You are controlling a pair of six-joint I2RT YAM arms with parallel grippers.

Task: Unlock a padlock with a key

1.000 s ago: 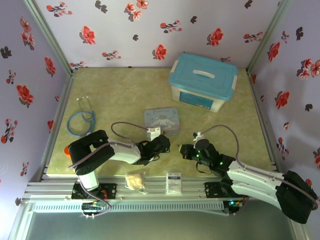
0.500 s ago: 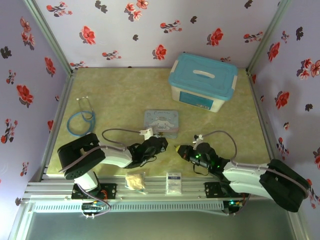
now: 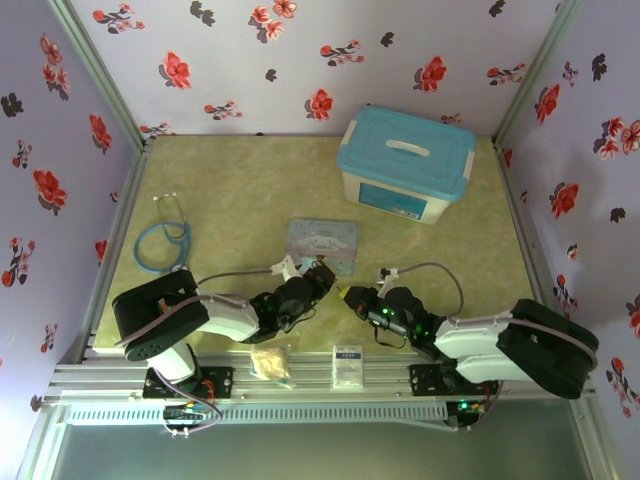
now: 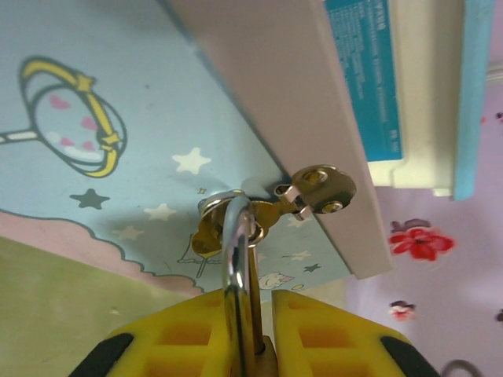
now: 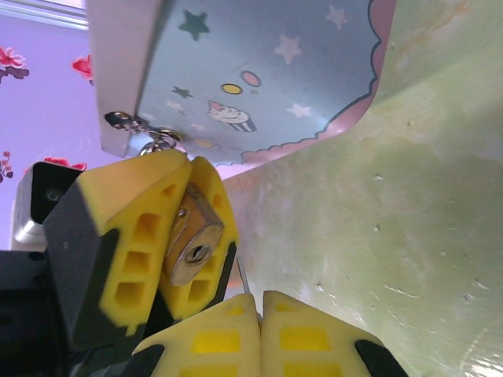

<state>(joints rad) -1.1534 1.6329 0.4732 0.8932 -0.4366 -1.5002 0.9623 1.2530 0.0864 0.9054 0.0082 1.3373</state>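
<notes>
The brass padlock (image 5: 192, 236) sits clamped in my left gripper (image 4: 263, 302), keyhole end facing the right wrist camera. Its silvery shackle (image 4: 238, 259) runs up through the hasp (image 4: 318, 184) of the pale blue cartoon tin (image 3: 322, 240). My right gripper (image 5: 260, 302) is shut on the key (image 5: 243, 281); only a thin grey blade sticks out between the pads. The blade's tip lies just right of and below the keyhole, outside it. In the top view the left gripper (image 3: 318, 280) and right gripper (image 3: 345, 293) almost meet in front of the tin.
A white box with a blue lid (image 3: 405, 160) stands at the back right. A blue stethoscope (image 3: 163, 240) lies at the left. Two small packets (image 3: 270, 362) (image 3: 347, 365) rest on the front rail. Bare tabletop stretches to the right of the grippers.
My right gripper has slid left with the key until it nearly meets the left gripper. The left gripper has shifted slightly with the padlock, and the tin has turned a little.
</notes>
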